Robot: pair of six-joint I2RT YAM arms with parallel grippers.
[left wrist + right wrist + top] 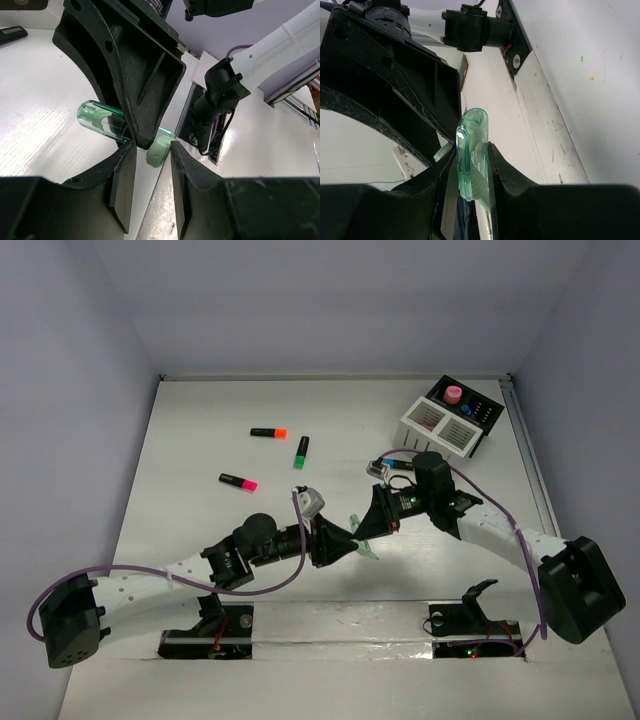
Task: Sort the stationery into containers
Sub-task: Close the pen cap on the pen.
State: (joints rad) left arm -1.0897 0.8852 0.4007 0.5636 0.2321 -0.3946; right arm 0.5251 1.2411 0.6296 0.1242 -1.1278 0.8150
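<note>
Right gripper clamps green piece; left gripper (jaws parted) straddles mint end.

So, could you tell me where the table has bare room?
Bare: far-left table corner beyond orange highlighter; strip between green highlighter and containers. Crowded: centre, where left gripper and right gripper meet at the green piece.

Both arms reach inward, left claw and right claw meeting tip to tip, jaws narrow.
</note>
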